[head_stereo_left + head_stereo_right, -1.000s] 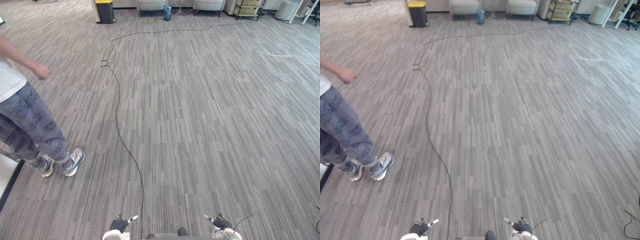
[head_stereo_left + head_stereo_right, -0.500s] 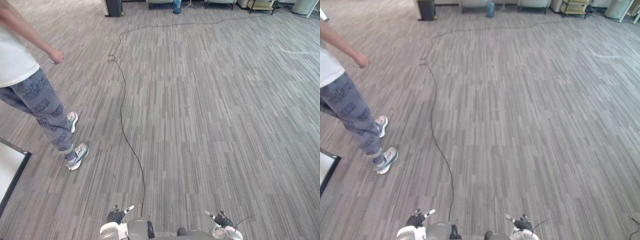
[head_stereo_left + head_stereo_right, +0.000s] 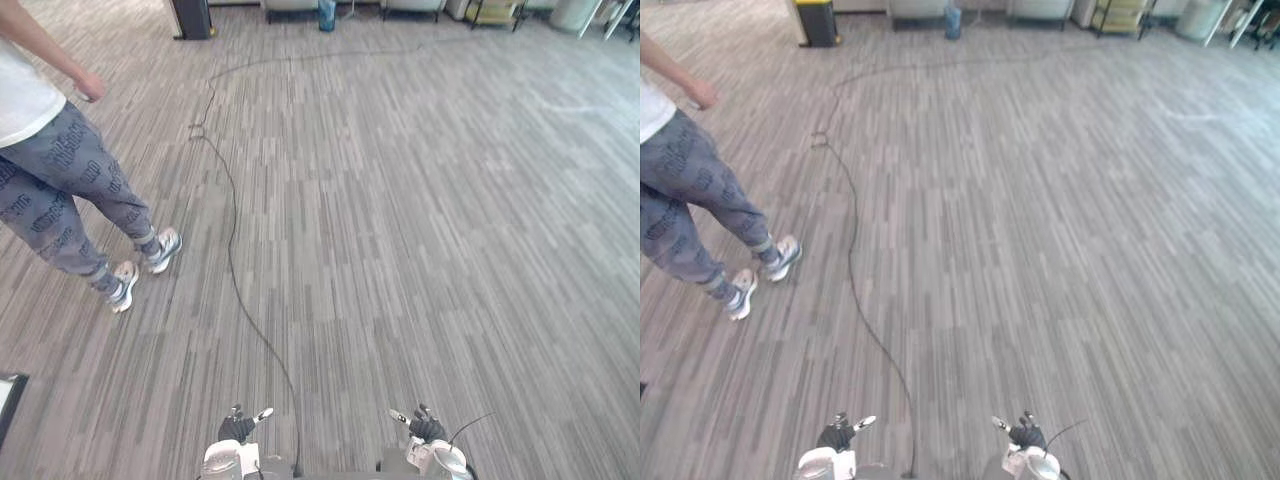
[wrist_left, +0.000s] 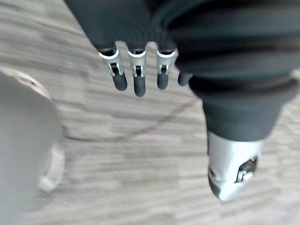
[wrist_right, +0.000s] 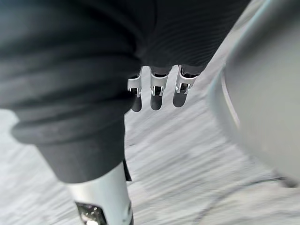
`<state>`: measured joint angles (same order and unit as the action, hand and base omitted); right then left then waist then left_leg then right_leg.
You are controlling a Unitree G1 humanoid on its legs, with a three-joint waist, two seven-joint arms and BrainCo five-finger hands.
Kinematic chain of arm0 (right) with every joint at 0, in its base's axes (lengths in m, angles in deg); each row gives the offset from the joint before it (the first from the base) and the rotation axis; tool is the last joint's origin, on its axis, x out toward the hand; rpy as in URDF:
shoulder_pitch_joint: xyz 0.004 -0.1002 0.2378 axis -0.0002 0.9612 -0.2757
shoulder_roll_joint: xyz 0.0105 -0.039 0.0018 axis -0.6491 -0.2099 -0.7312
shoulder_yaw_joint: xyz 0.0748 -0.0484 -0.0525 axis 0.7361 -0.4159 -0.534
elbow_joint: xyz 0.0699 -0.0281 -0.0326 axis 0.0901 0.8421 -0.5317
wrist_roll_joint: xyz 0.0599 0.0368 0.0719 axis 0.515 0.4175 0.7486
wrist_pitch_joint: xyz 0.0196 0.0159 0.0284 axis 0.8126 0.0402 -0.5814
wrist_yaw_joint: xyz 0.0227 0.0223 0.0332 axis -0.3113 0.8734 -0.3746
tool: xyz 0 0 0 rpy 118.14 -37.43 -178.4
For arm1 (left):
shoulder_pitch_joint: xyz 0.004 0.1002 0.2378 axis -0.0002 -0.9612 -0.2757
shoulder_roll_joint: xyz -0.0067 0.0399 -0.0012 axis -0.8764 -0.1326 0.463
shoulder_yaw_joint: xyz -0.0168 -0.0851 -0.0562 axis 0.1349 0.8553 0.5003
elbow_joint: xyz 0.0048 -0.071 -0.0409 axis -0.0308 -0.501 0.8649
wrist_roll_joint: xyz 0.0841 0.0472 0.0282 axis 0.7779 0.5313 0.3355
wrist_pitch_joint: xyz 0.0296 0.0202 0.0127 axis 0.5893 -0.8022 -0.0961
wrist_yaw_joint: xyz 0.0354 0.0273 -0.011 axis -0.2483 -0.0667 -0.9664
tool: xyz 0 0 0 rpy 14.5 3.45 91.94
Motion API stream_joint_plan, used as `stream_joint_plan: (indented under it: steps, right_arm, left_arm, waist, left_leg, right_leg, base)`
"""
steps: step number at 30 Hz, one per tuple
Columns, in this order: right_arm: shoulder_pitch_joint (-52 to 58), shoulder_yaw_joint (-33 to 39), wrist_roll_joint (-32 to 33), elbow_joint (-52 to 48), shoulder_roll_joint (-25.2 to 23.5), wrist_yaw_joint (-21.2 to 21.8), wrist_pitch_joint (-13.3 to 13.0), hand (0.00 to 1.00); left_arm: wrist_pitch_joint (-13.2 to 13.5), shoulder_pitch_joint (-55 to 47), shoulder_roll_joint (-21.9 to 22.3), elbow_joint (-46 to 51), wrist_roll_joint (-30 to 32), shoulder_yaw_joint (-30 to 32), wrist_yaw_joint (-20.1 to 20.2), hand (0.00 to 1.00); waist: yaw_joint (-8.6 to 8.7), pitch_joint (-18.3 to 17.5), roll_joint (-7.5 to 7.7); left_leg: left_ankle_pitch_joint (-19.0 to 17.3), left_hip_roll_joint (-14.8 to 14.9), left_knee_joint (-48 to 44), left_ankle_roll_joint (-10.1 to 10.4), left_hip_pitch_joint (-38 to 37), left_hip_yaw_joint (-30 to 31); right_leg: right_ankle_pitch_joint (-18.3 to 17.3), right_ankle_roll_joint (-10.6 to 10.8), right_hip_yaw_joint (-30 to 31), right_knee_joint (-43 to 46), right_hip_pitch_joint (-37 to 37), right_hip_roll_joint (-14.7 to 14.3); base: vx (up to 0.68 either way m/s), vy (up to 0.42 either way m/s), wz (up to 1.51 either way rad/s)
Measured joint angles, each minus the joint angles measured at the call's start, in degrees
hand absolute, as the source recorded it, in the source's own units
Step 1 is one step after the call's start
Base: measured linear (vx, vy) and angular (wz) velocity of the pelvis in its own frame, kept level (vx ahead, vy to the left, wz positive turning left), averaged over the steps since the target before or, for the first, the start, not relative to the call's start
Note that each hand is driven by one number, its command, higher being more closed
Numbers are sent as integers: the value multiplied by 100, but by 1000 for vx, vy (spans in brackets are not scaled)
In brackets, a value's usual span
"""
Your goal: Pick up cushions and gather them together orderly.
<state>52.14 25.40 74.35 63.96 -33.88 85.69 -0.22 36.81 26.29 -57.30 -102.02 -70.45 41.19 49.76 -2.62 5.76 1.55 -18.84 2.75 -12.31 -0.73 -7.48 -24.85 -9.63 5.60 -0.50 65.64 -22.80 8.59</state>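
Note:
Grey striped carpet lies ahead of me with no cushion on it. My left hand [image 3: 238, 428] hangs low at the near edge, fingers [image 4: 136, 80] straight and relaxed over the carpet, holding nothing. My right hand [image 3: 424, 427] hangs low on the other side, its fingers [image 5: 157, 92] likewise straight and empty.
A person [image 3: 62, 165] in a white top and patterned grey trousers strides at the left. At the far wall stand a black bin [image 3: 190, 15], a blue container [image 3: 326, 14], pale seats [image 3: 290, 5] and a cart [image 3: 495, 10]. A dark-edged white panel corner [image 3: 8, 392] shows at lower left.
The camera view has shifted. The person has taken a step, with the legs now wide apart. Both hands keep the same hanging pose.

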Motion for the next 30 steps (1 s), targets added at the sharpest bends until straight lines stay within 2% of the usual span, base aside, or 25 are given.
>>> stream_joint_plan:
  steps: [3, 5, 6, 7, 8, 9, 10, 11, 12, 14, 15, 16, 18, 19, 20, 21, 22, 23, 24, 25, 26, 27, 28, 29, 30]
  right_arm:
    - [-141, 8, -25, 29, 174, 2, -63, 0]
    - [-163, 10, -37, 65, 210, -4, -65, 0]
    - [-146, 13, -53, 112, 239, -3, -64, 0]
    - [-157, 34, -91, 314, 376, 5, -46, 0]
    - [-283, 94, -217, 441, 538, -17, -19, 0]
    - [-299, 96, -220, 465, 546, -16, -1, 0]
    - [-311, 84, -227, 436, 552, -5, 15, 0]
    - [-310, 54, -225, 435, 540, -6, 14, 0]
    - [-308, 27, -218, 436, 529, -10, 19, 0]
    - [-317, -134, -208, 437, 426, -9, 18, 0]
    - [-317, -261, -193, 435, 308, -6, 9, 0]
    - [-313, -290, -180, 436, 303, -6, 11, 0]
    - [-332, -447, -155, 437, 230, -8, 33, 0]
    - [-321, -437, -153, 437, 203, -8, 53, 0]
    - [-291, -372, -151, 436, 179, -15, 70, 0]
    - [-290, -355, -150, 434, 177, -15, 67, 0]
    - [-307, -370, -154, 426, 175, -16, 54, 0]
    - [-297, -393, -157, 428, 166, -17, 58, 0]
    - [-249, -436, -157, 431, 143, -18, 63, 0]
    - [-158, -456, -161, 441, 68, -14, 62, 0]
    - [-78, -549, -183, 428, 1, -7, 62, 0]
    - [-31, -589, -187, 428, -24, -7, 62, 0]
    - [-11, -660, -188, 422, -25, -4, 61, 0]
    - [-29, -768, -213, 378, -19, 9, 43, 0]
    - [-24, -782, -212, 319, -18, 13, 37, 0]
  left_arm:
    - [-24, 174, 130, -212, 3, 35, 1, 0]
    - [-23, 256, 150, -238, 8, 21, 3, 0]
    - [-18, 297, 130, -275, 14, -25, 5, 0]
    - [-17, 356, 157, -362, 20, -24, 17, 0]
    - [-21, 401, 250, -388, 43, 20, 27, 0]
    - [-21, 405, 261, -386, 49, 45, 29, 0]
    - [-20, 415, 280, -373, 63, 76, 32, 0]
    - [-22, 401, 284, -370, 65, 146, 39, 0]
    - [-21, 387, 283, -354, 62, 194, 55, 0]
    - [-14, 322, 282, -235, 57, 306, 48, 0]
    - [13, 278, 242, -32, 54, 296, 50, 0]
    - [18, 278, 243, 27, 54, 295, 50, 0]
    - [35, 282, 254, 206, 22, 265, 50, 0]
    - [38, 284, 258, 228, 11, 270, 48, 0]
    - [44, 279, 276, 263, 9, 291, 41, 0]
    - [51, 271, 283, 277, 8, 300, 37, 0]
    - [104, 207, 291, 308, 4, 309, 18, 0]
    - [117, 186, 282, 309, 1, 307, 8, 0]
    - [135, 132, 269, 321, 3, 307, 1, 0]
    - [135, 106, 184, 298, 6, 327, -11, 0]
    - [121, 106, 140, 275, 5, 374, -8, 0]
    - [116, 108, 111, 255, 4, 378, -6, 0]
    - [103, 115, 86, 200, 3, 374, -6, 0]
    - [88, 122, 52, 79, 1, 368, -6, 0]
    - [78, 125, 48, 39, -6, 362, -6, 0]
  waist:
    - [227, 78, -101]
    - [280, 84, -103]
    - [310, 76, -86]
    - [374, 164, -170]
    - [323, 219, -456]
    - [302, 222, -460]
    - [304, 286, -535]
    - [298, 351, -566]
    - [256, 413, -548]
    - [188, 480, -475]
    - [121, 516, -327]
    - [90, 497, -309]
    - [-38, 482, -314]
    - [-42, 483, -312]
    - [-59, 471, -267]
    - [-79, 461, -250]
    - [-115, 414, -234]
    - [-125, 386, -205]
    - [-143, 245, -156]
    - [-93, 104, 9]
    - [-98, 44, 140]
    - [-96, 21, 193]
    - [-90, 26, 228]
    - [-91, 50, 213]
    - [-81, 83, 166]
  left_leg:
    - [-9, 113, 553, 28, -807, 87]
    - [-9, 159, 547, 27, -952, 302]
    - [-10, 145, 547, 29, -1028, 531]
    - [-22, 189, 534, 40, -1286, 935]
    - [233, 405, 145, 236, -1154, 1224]
    - [372, 402, -33, 286, -1090, 1306]
    - [828, 516, -1049, 443, -733, 1560]
    - [1633, 649, -2482, 679, -189, 1808]
    - [1759, 789, -3515, 794, 226, 1853]
    - [1497, 1001, -4703, 727, 829, 1606]
    - [1189, 1098, -4958, 497, 1383, 1342]
    - [1100, 1133, -4925, 470, 1566, 1248]
    - [680, 1217, -4034, 314, 2368, 875]
    - [652, 1181, -3676, 303, 2423, 799]
    - [657, 937, -2456, 287, 2447, 687]
    - [698, 824, -1952, 295, 2452, 711]
    - [1148, 554, -762, 436, 2525, 1069]
    - [1341, 493, -758, 476, 2535, 1164]
    - [1553, 339, -834, 393, 2530, 1211]
    - [1180, 291, -1029, 272, 2514, 976]
    - [942, 290, -1191, 107, 2276, 645]
    - [829, 266, -1189, 56, 2095, 494]
    - [743, 253, -1133, -4, 1852, 336]
    - [643, 249, -933, -84, 1303, 81]
    - [639, 249, -850, -84, 1145, 46]
  right_leg:
    - [-370, -342, -1048, -1416, -537, -223]
    - [-181, -487, -1093, -2504, -620, -440]
    - [73, -480, -933, -3293, -564, -598]
    - [582, -908, -784, -3770, -329, -765]
    - [292, -1016, -936, -3642, -202, -833]
    - [179, -1048, -940, -3567, -182, -819]
    - [-13, -1111, -993, -3631, 118, -869]
    - [-123, -1137, -986, -3965, 635, -949]
    - [-134, -1156, -948, -4227, 1050, -1027]
    - [-187, -1231, -810, -4697, 1781, -1131]
    - [-260, -1227, -707, -5035, 2229, -1121]
    - [-296, -1220, -668, -5121, 2312, -1115]
    - [-469, -1107, -435, -5443, 2811, -1064]
    - [-484, -1079, -399, -5488, 2932, -1024]
    - [-564, -978, -282, -5636, 3178, -858]
    - [-625, -956, -210, -5677, 3224, -798]
    - [-905, -851, 90, -5732, 3355, -635]
    - [-972, -819, 188, -5722, 3373, -578]
    - [-1078, -829, 415, -5676, 3381, -463]
    - [-999, -760, 727, -5392, 3259, -336]
    - [-865, -484, 1167, -4550, 2956, -250]
    - [-785, -345, 1309, -3968, 2755, -251]
    - [-571, 3, 1405, -3228, 2462, -273]
    - [-95, 592, 1393, -1748, 1846, -339]
    - [-24, 657, 1327, -1374, 1701, -352]
  base:
    - [544, -17, 32]
    - [522, -122, 48]
    - [650, -193, 72]
    - [686, -194, 64]
    - [675, -192, 42]
    - [777, -253, 13]
    - [759, -256, 5]
    - [835, -243, -4]
    - [451, -99, -11]
    - [419, -53, -30]
    - [495, -53, -33]
    - [442, -10, -40]
    - [410, 75, -43]
    - [520, 143, -33]
    - [437, 142, -30]
    - [517, 216, -77]
    - [398, 221, -77]
    - [545, 343, -97]
    - [621, 346, -76]
    - [874, 480, -104]
    - [745, 368, -92]
    - [591, 314, -85]
    - [533, 236, -100]
    - [419, 184, -94]
    - [524, 230, -118]
